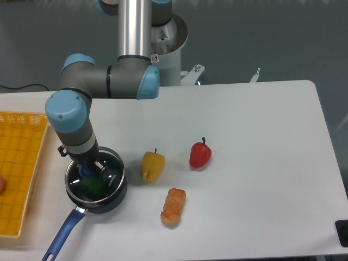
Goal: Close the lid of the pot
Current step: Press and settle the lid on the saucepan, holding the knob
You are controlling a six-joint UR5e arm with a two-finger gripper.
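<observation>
Yellow basket (19,163) sits far left of my gripper (91,173). Gripper clamped on the blue knob of the pot lid (93,176), lid seated over the pot (98,197) directly below. Right of me on the surface (261,163): yellow pepper (153,166), croissant (173,206), red pepper (200,154).

A matt white smooth table top (255,163) is seen. On it, the small round dark pot (111,200) looks like glossy black metal, with a smooth blue plastic-looking handle. Over the pot, the round transparent glass lid (93,176) is edged by a thin shiny metal rim. Left of the pot, a yellow plastic-looking mesh basket (19,163) is seen.
</observation>
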